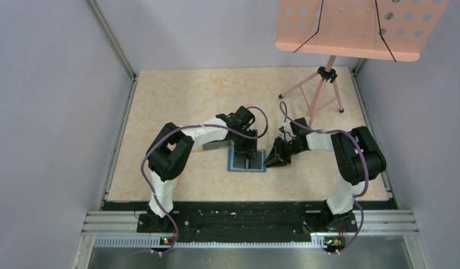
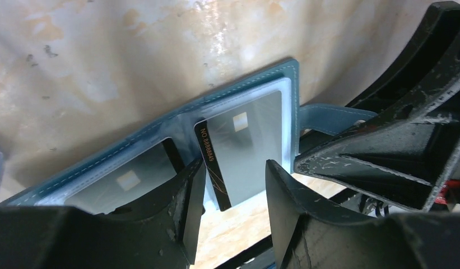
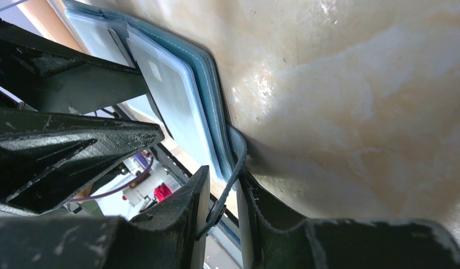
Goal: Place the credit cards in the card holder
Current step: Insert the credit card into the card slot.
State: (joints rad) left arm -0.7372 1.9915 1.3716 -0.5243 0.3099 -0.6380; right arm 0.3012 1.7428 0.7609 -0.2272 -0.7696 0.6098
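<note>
While the card holder [image 1: 247, 161] is lying open and flat on the table [image 1: 177, 101] between the arms, the right gripper [image 3: 223, 179] is pinching its strap tab [image 3: 237, 159]. The left gripper [image 2: 236, 165] is hovering over the pocket nearer that tab, its fingers spread either side of a black credit card [image 2: 244, 140]. Whether they are clasping it, I cannot tell. A second card [image 2: 126, 179] is sitting in the other pocket.

Left card [image 2: 129, 179] partly behind left pincer [image 2: 234, 171]
</note>
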